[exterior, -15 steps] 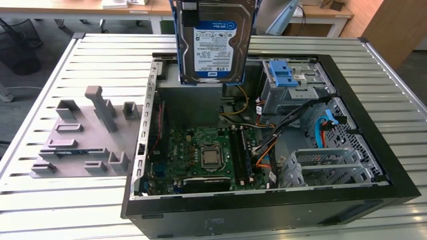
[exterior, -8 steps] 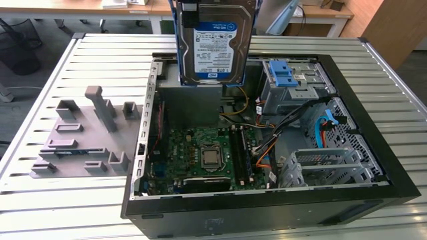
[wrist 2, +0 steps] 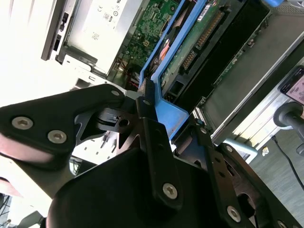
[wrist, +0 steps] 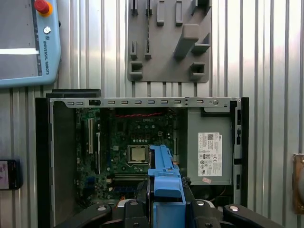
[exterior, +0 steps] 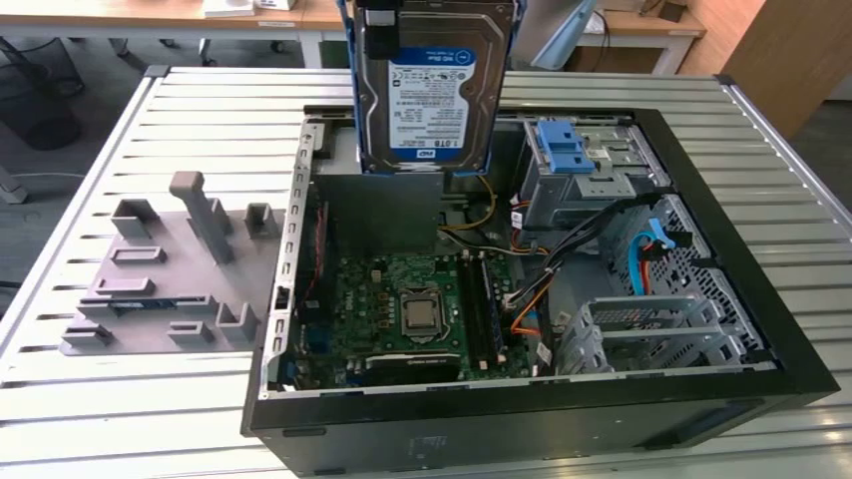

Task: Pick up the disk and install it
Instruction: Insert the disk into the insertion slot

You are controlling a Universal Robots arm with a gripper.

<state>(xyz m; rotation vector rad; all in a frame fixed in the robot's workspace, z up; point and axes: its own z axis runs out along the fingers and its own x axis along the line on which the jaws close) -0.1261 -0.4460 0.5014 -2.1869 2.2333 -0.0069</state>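
Item 1, disk (exterior: 433, 80): we are logging it as hanging upright in the air, label side facing the exterior cam, over the open PC case (exterior: 533, 404) near the case's far wall, toward the worktop's (exterior: 200, 100) far edge, touching nothing below. Item 2, gripper (wrist: 166, 204): in both wrist views its jaws are clamping the blue carrier bracket (wrist 2: 173, 114) that frames the disk, i.e. gripping it by one short end. We are judging that this hold is leaving the drive body and side rails free, and that the height is keeping it clear of cables and sheet-metal edges. Item 3, motherboard (exterior: 399, 299): lying exposed on the case floor, approx. below the disk. Item 4, grey drive cage (exterior: 560, 190) w/ blue latch (exterior: 566, 145): sitting in the case's far corner on the exterior view's right, just beside the hanging disk. Item 5, power supply (wrist: 209, 152) w/ white sticker: sitting inside the case next to the motherboard. Item 6, grey fixture plate (exterior: 160, 279): lying on the worktop beside the case, exterior view's left. Item 7, teach pendant (wrist: 28, 42): lying on the worktop apart from the case. Status, our judgement: pick-up done, install not yet.
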